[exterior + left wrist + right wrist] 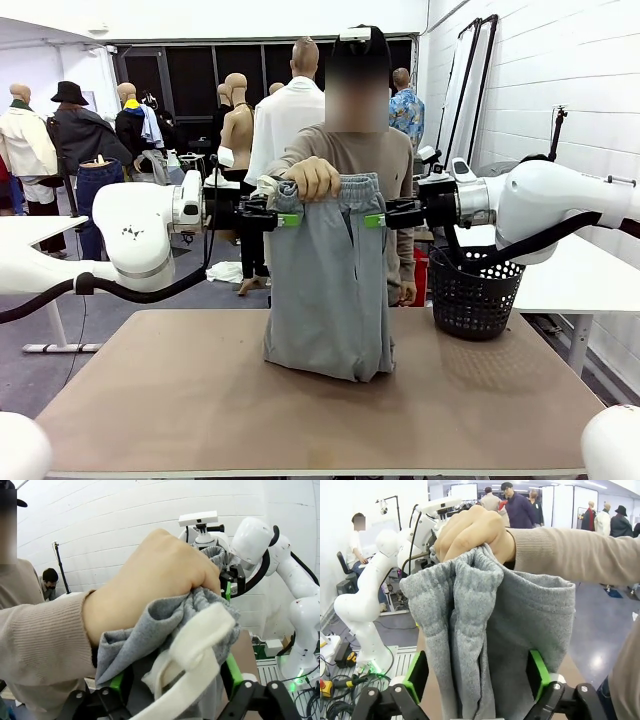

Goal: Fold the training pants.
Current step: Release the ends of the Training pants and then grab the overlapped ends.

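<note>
Across the table's middle, front view: the training pants (328, 290) hang from a person's hand (312, 178) gripping the waistband, with the hem bunched on the table (150, 400). The left gripper (283, 219) and right gripper (377, 219) flank the waistband's two ends, their fingertips partly hidden by cloth. A basket (475, 290) crowds the far right, and the near tabletop lies open.

Left wrist view: the green pads (117, 682) stand spread, with cloth and the pale drawstring (200, 640) between them (released, not clamped).

Right wrist view: the pads (537, 672) are likewise spread either side of the grey folds, and the frame's bottom edge cuts off the finger bases.
</note>
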{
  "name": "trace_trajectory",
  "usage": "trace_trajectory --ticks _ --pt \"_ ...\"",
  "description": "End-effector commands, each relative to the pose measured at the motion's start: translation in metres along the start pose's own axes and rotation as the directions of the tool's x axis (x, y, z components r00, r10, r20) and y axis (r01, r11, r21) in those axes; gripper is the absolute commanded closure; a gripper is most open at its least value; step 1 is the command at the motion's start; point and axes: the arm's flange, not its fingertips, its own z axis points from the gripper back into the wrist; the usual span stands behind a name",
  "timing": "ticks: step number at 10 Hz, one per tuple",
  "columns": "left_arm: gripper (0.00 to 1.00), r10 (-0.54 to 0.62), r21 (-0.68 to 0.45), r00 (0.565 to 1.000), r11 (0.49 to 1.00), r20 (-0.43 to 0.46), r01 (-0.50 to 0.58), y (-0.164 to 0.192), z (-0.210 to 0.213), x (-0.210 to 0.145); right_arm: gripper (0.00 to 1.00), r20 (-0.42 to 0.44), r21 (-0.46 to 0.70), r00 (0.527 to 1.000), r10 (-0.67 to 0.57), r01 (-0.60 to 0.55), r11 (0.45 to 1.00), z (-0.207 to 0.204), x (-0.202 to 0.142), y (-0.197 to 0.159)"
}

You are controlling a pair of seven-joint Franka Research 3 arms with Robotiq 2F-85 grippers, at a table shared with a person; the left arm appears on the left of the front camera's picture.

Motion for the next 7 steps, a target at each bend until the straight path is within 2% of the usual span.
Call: trace_trajectory --ticks 1,7 --pt "0.0 0.008 0.023 1.0 1.0 -0.022 -0.008 -0.003 0.008 0.002 0.0 -0.003 -0.007 1.0 -0.018 0.018 1.0 0.005 0.004 -0.003" --pt "0.0 0.0 0.082 1.0 0.997 -0.027 0.002 -0.013 0.028 0.004 0.0 -0.003 -0.045 1.0 -0.012 0.012 0.999 0.019 0.008 -0.003"
